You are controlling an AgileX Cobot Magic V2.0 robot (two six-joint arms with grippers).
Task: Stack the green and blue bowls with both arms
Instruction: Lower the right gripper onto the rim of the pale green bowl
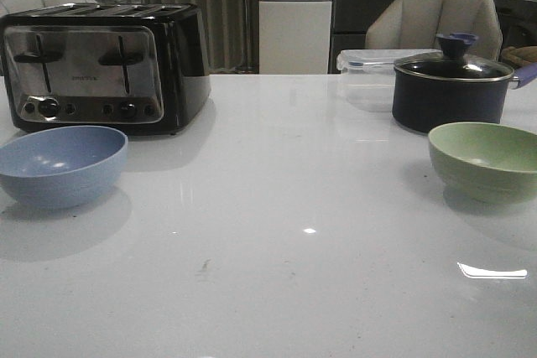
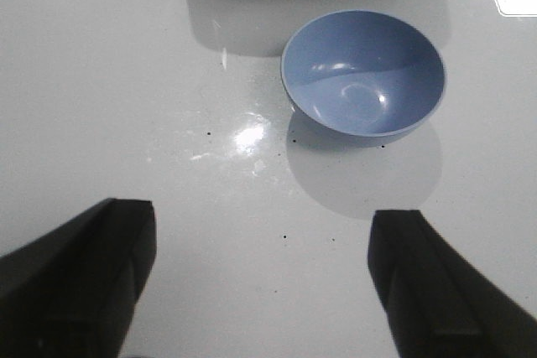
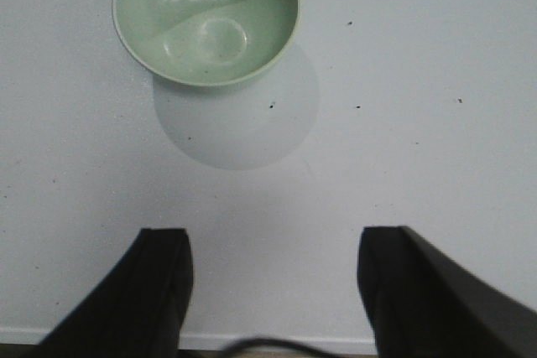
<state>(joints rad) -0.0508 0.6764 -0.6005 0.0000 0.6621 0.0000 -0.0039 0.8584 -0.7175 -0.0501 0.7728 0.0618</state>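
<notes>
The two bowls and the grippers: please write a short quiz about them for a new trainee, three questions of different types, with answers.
1. True or false: the blue bowl is already stacked in the green bowl.
2. Which thing stands just behind the green bowl in the front view? A) toaster B) pot C) chair
3. Fill in the blank: the left gripper and the right gripper are both ____ and hold nothing.

Key
1. False. The bowls sit far apart, blue on the robot's left and green on its right.
2. B, the pot. The toaster is behind the blue bowl.
3. Open.
</notes>
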